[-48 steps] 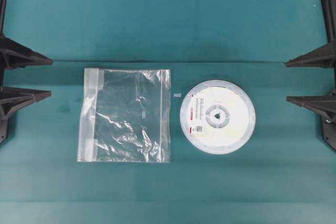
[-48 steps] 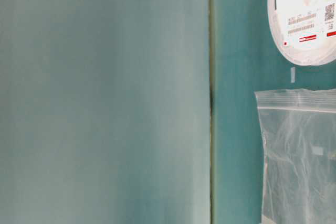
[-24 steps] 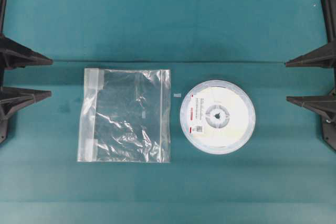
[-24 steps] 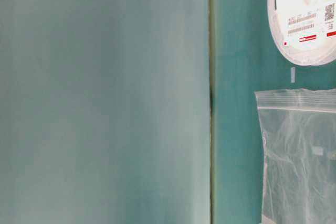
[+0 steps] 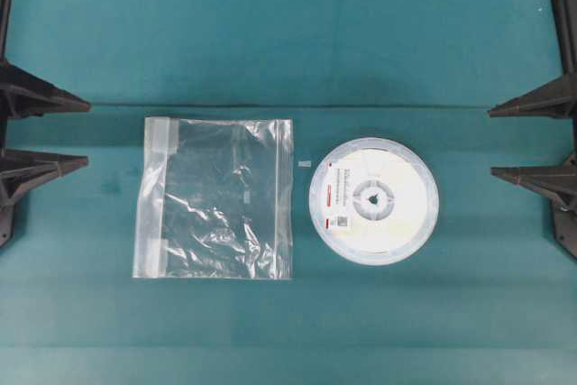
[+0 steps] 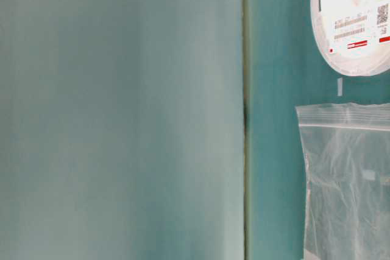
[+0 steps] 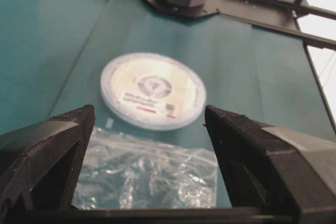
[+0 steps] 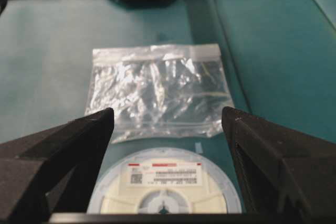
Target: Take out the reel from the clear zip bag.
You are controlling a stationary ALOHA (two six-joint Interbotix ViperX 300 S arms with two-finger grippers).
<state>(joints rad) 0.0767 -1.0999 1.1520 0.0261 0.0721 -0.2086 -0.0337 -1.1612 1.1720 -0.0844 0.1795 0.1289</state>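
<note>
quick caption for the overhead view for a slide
Reel lies on the teal table beside the empty clear zip bag, both grippers open at the edges.

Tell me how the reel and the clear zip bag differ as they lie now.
The reel is round and opaque white with a grey hub; the clear zip bag is square, transparent and crinkled. The reel carries a label with a red mark; the bag shows only a whitish strip along its left edge. The bag looks empty, the reel lying outside it. Both rest flat, apart, untouched.

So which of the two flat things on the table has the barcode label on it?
The reel, the round white disc lying right of the clear zip bag in the overhead view. Its label with a red mark sits beside the grey hub; the square bag is only crinkled transparent plastic, apparently empty.
</note>
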